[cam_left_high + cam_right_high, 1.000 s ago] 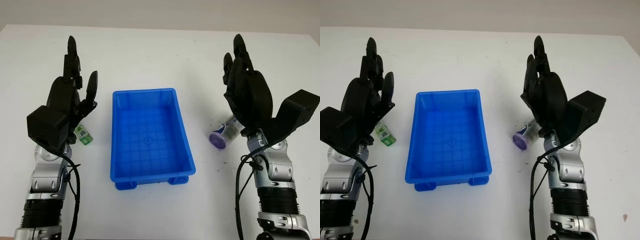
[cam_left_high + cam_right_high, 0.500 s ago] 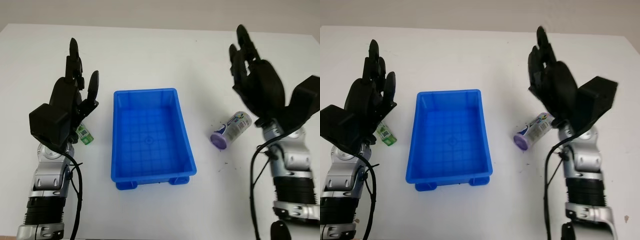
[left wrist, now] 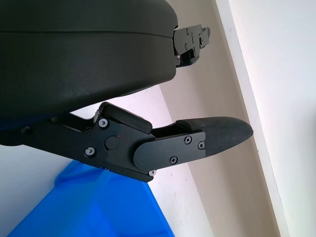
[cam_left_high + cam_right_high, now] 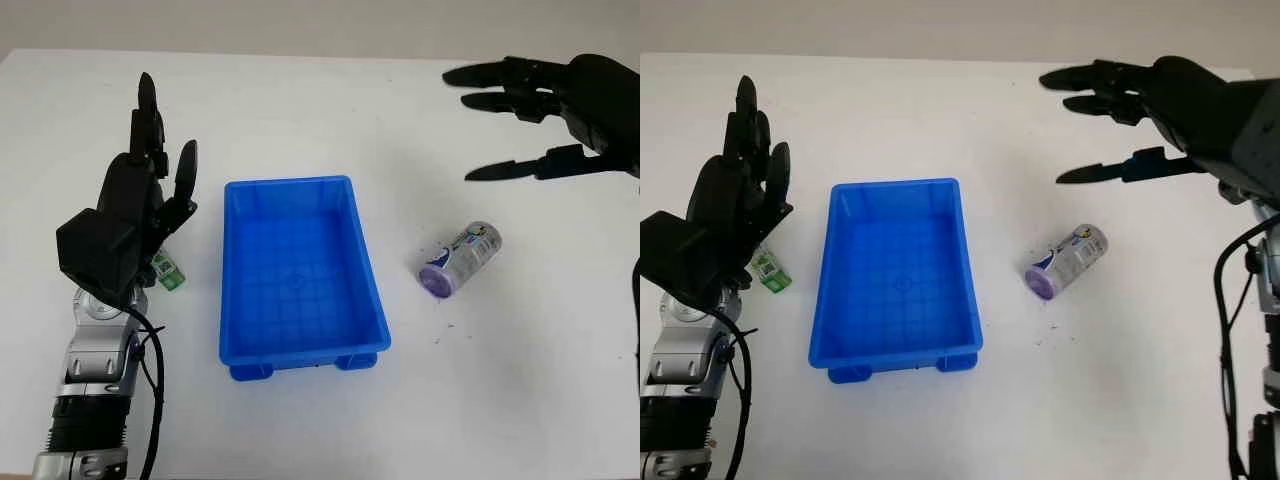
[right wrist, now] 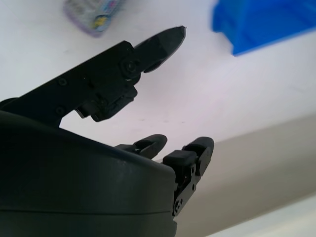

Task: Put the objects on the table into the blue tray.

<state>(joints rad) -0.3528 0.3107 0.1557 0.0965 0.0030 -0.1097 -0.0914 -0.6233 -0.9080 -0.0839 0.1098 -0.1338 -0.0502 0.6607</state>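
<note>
Left hand (image 4: 140, 200): left side of frame, raised above the white table (image 4: 300, 420), palm side toward the tray, holding nothing; open, fingers (image 4: 147, 110) pointing to the top of the frame.
Left forearm: enters at lower left corner, silver and black segments, black cable looped beside it.
Green packet (image 4: 169, 271): small green-and-white item lying on the table at left of centre, just below the left hand and partly hidden by it; apart from the tray's left wall.
Blue tray (image 4: 233, 300): centre of frame, rectangular, long side running top to bottom, grid pattern on the floor; nothing inside.
Tray in left wrist view (image 3: 94, 207): blue corner visible beyond the thumb.
Purple-capped can (image 4: 458, 260): right of centre, lying on its side on the table, purple end toward lower left, printed label on the body; well apart from the tray's right wall, touched by neither hand.
Can in right wrist view (image 5: 94, 15): seen at the picture's edge, beyond the thumb tip.
Specks: a few dark crumbs on the table near the can.
Right hand (image 4: 560, 100): upper right of frame, raised above the table beyond the can, fingers (image 4: 490, 75) pointing to the left; open, nothing held.
Right arm: along the right edge of the frame.
</note>
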